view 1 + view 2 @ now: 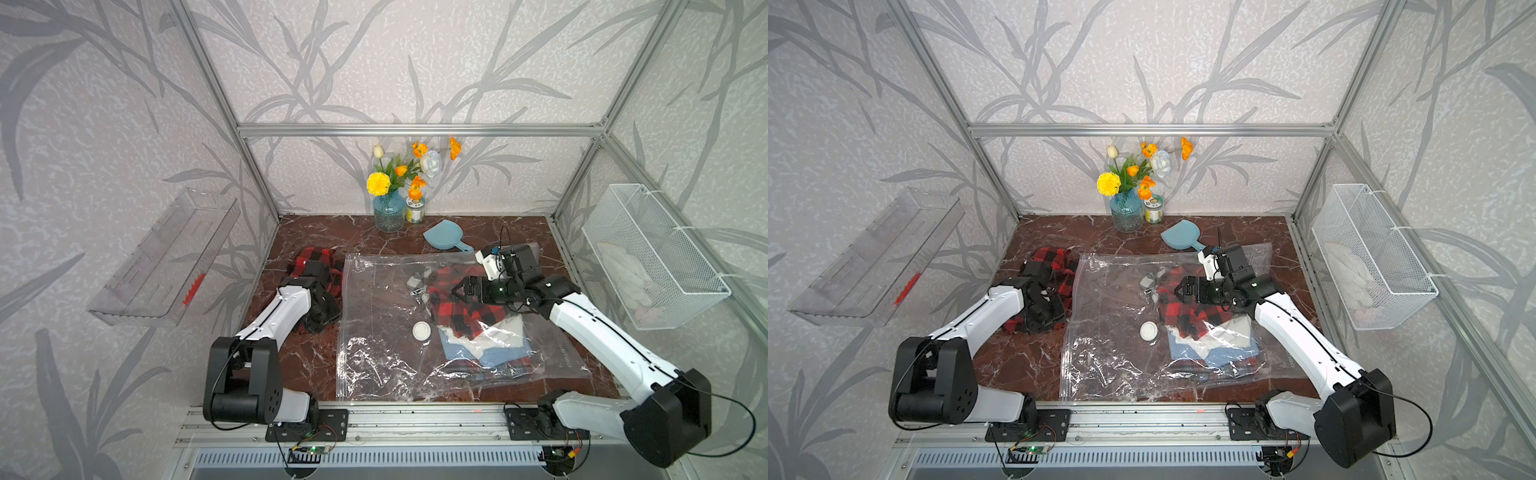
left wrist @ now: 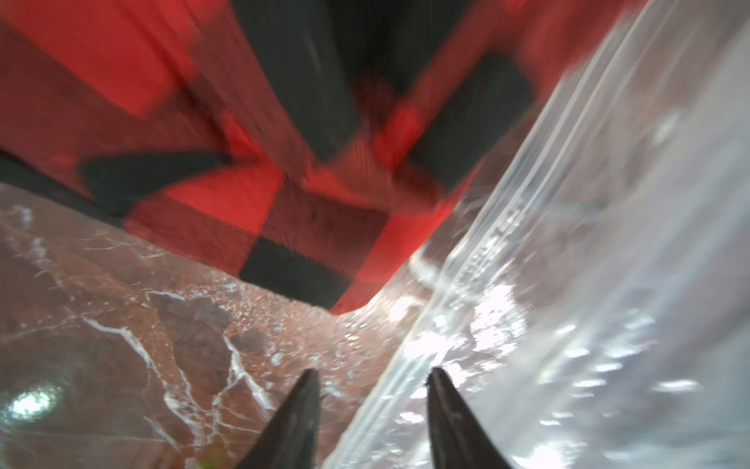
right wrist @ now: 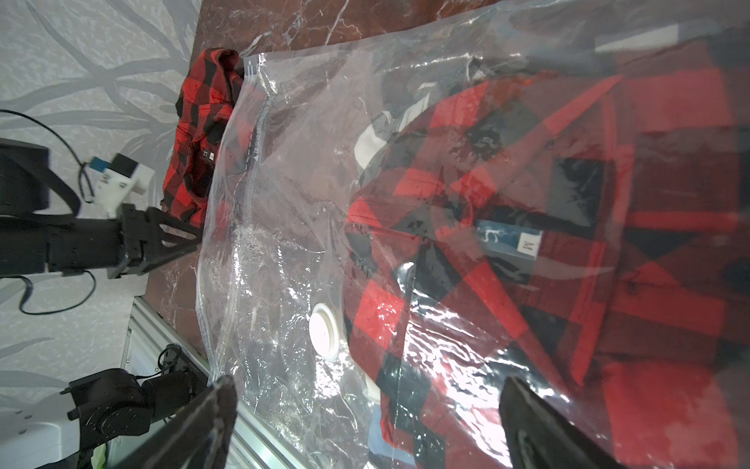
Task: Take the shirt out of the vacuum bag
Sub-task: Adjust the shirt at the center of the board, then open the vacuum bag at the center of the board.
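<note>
Logging top views first: where does the vacuum bag [image 1: 374,357] lie? — K.
Flat, centre frame, on the marble surface [image 1: 299,365], in both top views; white valve cap [image 1: 422,331] on its face. Inner shirt [image 1: 469,318], red-black plaid, is inside at the bag's right half, with white and blue cloth [image 1: 498,334] below it in frame. Outer shirt [image 1: 316,253], same plaid, lies outside, just beside the bag's left edge, partly hidden by the left arm [image 1: 286,307]. Right arm [image 1: 602,332] reaches over the bag from lower right. — M.
Left wrist view? — K.
Left fingers [image 2: 292,422] spread, nothing between them: one over bare surface, one over the bag's edge. Outer shirt ahead of them, blurred. — M.
Right wrist view? — K.
Right fingers [image 3: 539,430] spread wide, holding nothing, above the bag over the inner shirt. Valve cap just beside that shirt's edge. Left fingers point at the bag's edge; contact cannot be told. — M.
</note>
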{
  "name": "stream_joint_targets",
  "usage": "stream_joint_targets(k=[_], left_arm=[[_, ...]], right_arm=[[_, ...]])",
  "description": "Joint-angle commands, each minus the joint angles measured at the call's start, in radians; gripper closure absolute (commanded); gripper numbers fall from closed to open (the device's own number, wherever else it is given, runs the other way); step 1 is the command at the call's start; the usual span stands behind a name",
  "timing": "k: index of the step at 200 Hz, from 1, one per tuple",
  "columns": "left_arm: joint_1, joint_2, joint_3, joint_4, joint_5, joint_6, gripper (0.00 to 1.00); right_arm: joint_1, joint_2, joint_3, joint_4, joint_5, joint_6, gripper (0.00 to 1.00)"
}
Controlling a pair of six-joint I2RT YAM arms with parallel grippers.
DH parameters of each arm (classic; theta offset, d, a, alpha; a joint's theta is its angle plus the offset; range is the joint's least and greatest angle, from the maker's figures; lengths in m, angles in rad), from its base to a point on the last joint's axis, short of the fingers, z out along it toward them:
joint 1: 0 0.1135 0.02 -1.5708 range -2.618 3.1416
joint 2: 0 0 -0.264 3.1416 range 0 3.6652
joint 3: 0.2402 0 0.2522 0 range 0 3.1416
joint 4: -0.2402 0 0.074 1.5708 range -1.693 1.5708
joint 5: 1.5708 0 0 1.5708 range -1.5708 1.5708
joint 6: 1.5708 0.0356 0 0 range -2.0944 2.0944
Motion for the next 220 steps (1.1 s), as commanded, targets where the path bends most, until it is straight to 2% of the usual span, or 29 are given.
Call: stream_joint_targets(k=[1,25,61,83,107,132,149,166,184,203,220], left_arm=[[-0.019,-0.028,-0.075,0.048,0.031,-0.077,0.69],[-0.066,-0.104,-0.132,0.119,0.08,-0.139,0.75],[-0.175,-0.22,-0.145,0.188,0.099,-0.221,0.72],[-0.205,-0.256,-0.152,0.227,0.113,-0.233,0.7],[-0.212,-0.267,-0.183,0.273,0.142,-0.236,0.69],[-0.211,-0.342,-0.181,0.204,0.059,-0.258,0.69],[-0.209,-0.451,-0.157,0.088,-0.08,-0.277,0.67],[-0.188,-0.556,-0.128,-0.021,-0.191,-0.281,0.62],[-0.139,-0.622,-0.103,-0.095,-0.239,-0.27,0.57],[-0.039,-0.645,-0.092,-0.099,-0.178,-0.222,0.46],[0.036,-0.651,-0.065,-0.084,-0.127,-0.181,0.26]], right_arm=[[0.045,-0.026,0.018,0.02,-0.051,0.001,0.0],[0.161,0.042,0.077,-0.019,-0.037,-0.024,0.0],[0.321,0.193,0.135,0.067,-0.046,0.033,0.0],[0.406,0.32,0.213,0.094,-0.05,0.042,0.0],[0.454,0.445,0.288,0.109,-0.062,0.056,0.01],[0.501,0.541,0.35,0.109,-0.052,0.062,0.0],[0.54,0.593,0.415,0.069,-0.019,0.046,0.0],[0.573,0.653,0.488,0.018,0.035,0.034,0.0],[0.598,0.72,0.566,-0.034,0.131,0.03,0.01],[0.662,0.776,0.63,-0.052,0.225,0.031,0.0],[0.704,0.827,0.697,-0.079,0.32,0.026,0.01]])
